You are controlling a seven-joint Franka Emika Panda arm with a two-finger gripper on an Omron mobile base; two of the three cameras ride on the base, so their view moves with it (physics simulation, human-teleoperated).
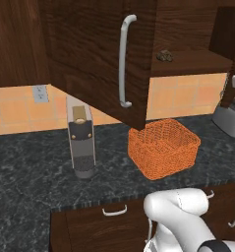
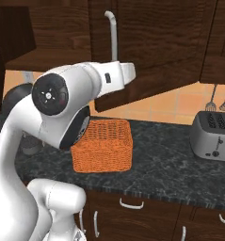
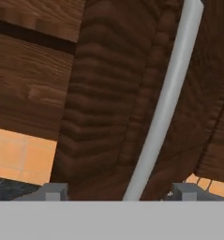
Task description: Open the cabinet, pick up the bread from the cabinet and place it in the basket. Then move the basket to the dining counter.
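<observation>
Hand view first: jaws parted, fingertips (image 3: 51,191) at the bottom edge on either side of the silver handle (image 3: 166,101), grasping nothing; handle rising from between them toward the upper right of the frame, close against the dark wood of the cabinet (image 3: 108,93) door.

Left base view, near to far: white arm at the lower right; black speckled table (image 1: 35,177) carrying a grey coffee machine (image 1: 81,140) left of centre and the basket (image 1: 163,147) at centre right, orange, woven, holding nothing. Above the basket, door swung out toward the camera, handle upright along its face. Behind and right of the door, open shelf (image 1: 188,64) in the upper right of the frame with the bread (image 1: 164,55) on it, a small dark lump near the shelf's left end, just right of the door's edge. Toaster (image 1: 231,118) at the right edge.

Judged from this: cabinet open, handle let go; bread up and to the far side of the door from the jaws, so a reach round the door's edge onto the shelf, then a drop into the basket almost directly below.
</observation>
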